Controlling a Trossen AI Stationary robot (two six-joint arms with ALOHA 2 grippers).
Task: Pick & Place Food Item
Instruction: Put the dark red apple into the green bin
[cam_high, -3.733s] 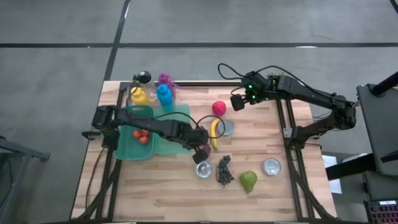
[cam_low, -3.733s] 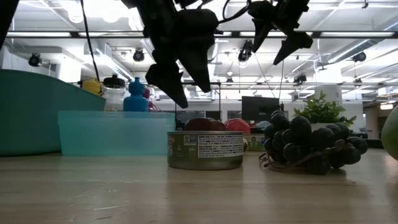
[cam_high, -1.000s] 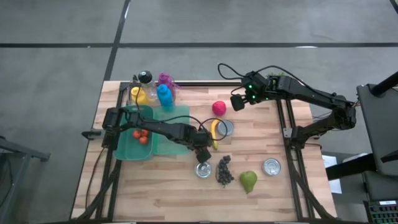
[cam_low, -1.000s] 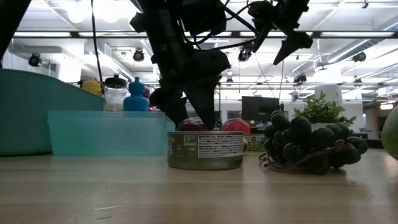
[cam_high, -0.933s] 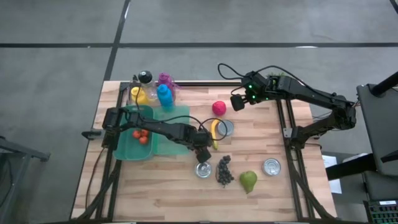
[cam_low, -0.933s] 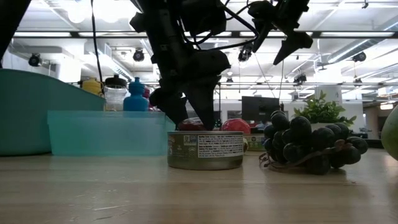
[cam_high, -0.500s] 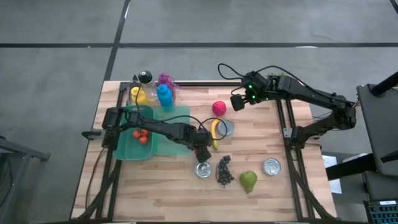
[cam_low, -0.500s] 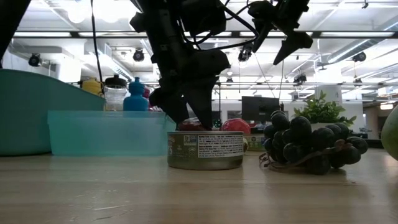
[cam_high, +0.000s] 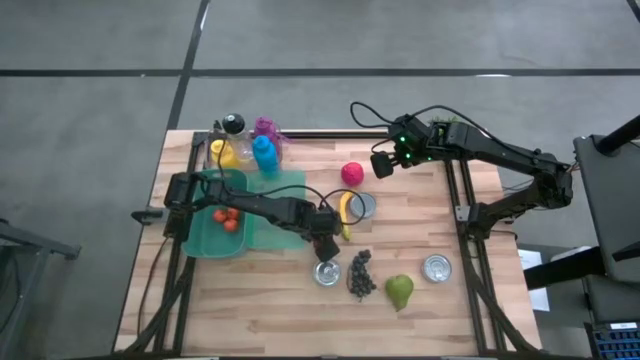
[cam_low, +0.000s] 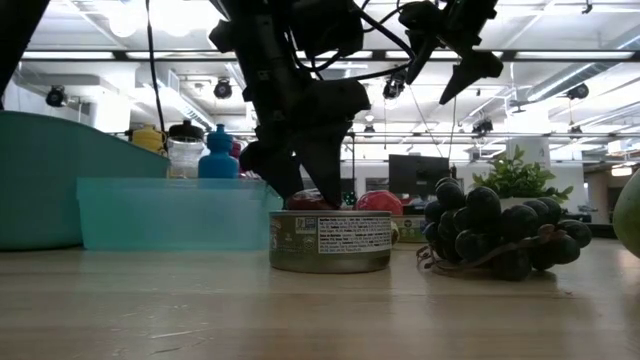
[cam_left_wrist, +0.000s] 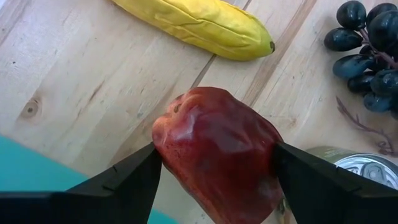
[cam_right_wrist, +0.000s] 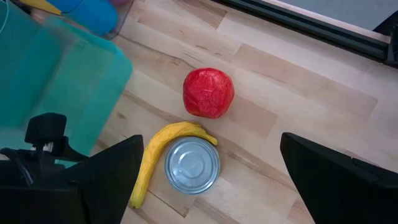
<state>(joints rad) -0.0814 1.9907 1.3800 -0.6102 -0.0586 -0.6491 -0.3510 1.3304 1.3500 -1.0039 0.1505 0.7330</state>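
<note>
The red pepper (cam_left_wrist: 214, 149) sits between the two dark fingers (cam_left_wrist: 124, 183) of the left gripper (cam_high: 324, 248), whose jaws are closed on its sides; it seems to be low over the worktop (cam_high: 440, 310) or resting on it, I cannot tell which. It is just beside a can (cam_high: 327, 272) and near the banana (cam_high: 345, 214) and the grapes (cam_high: 360, 274). The green bin (cam_high: 205, 243) with small red fruits lies to the left and looks like the likely goal. To do this step well, the arm should lift straight up first, so that the pepper clears the can rim, then travel over the bin wall and lower before releasing. The pepper skin is smooth and rounded, so the grip should stay firm and the motion slow. The right gripper (cam_high: 381, 165) waits above the far side of the worktop near a red ball (cam_right_wrist: 208, 93), its jaws wide apart.
</note>
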